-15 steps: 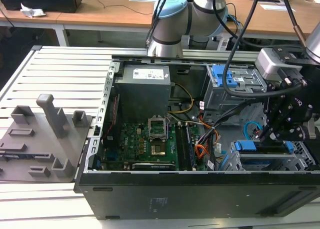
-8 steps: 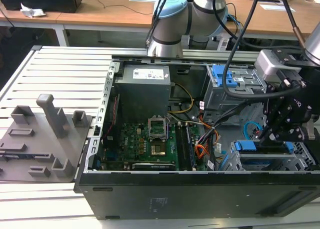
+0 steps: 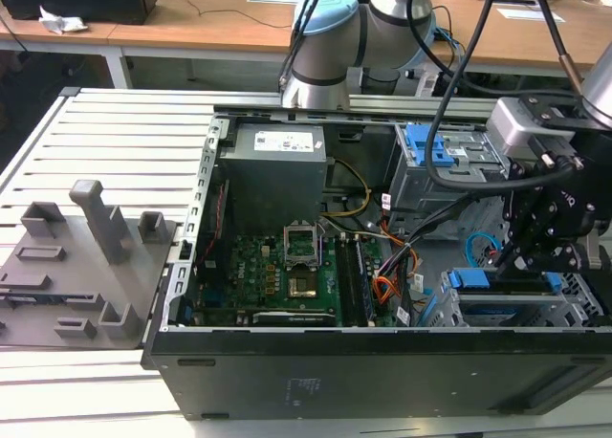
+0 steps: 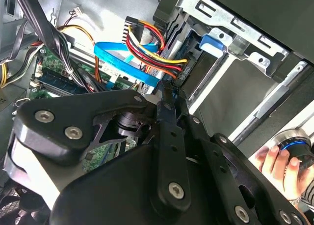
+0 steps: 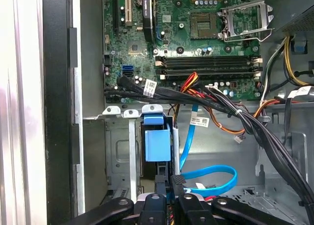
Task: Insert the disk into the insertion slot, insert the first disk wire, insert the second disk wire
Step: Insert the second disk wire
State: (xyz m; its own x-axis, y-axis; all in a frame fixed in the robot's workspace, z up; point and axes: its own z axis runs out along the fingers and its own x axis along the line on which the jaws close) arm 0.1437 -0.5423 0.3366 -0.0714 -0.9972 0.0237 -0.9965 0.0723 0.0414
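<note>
- Gripper fingers closed on a small dark plug at the disk's rear.
- Second wrist view: red wires, blue cable, a person's hand.

An open computer case lies on the surface. Inside it, the motherboard sits toward the exterior view's left, with the power supply behind it. The insertion slot sits at the exterior view's right, at the front, with the disk inside it. The gripper hangs just behind the disk, beside the second disk wire. A taller cage stands farther back.
</note>
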